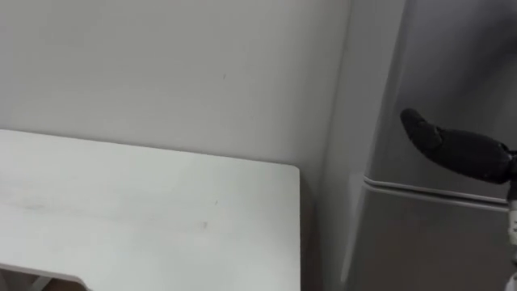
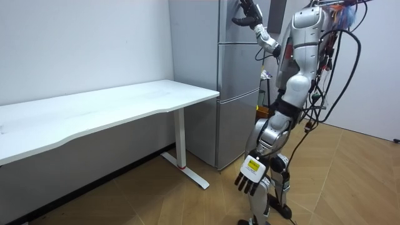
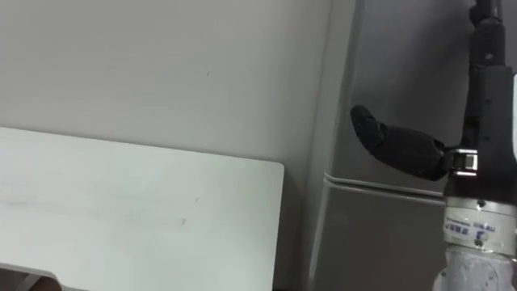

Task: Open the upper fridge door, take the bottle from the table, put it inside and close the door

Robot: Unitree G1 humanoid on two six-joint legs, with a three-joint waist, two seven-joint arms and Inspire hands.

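Door-opening is the step in hand, I think. The robot stands right in front of the fridge [image 2: 240, 81], with the white desk [image 1: 145, 210] beside it on its left. Its right hand [image 3: 485, 97] is up at the upper door [image 3: 404, 65], just above the line where that door meets the lower door [image 3: 380, 234]. The fingers [image 3: 485, 20] point straight up and the thumb [image 3: 396, 145] sticks out to the side. They are loose and grasp nothing. I cannot tell if the hand touches the door. The upper door looks shut.

The left hand [image 2: 249, 178] hangs down by the robot's leg with its fingers loose and nothing in them. So the bottle is in neither hand, and I cannot tell where it is.

Next, I think the right hand needs to find the edge of the upper door, hook its fingers on it and pull the door wide open. After that the robot has to fetch the bottle and put it inside.
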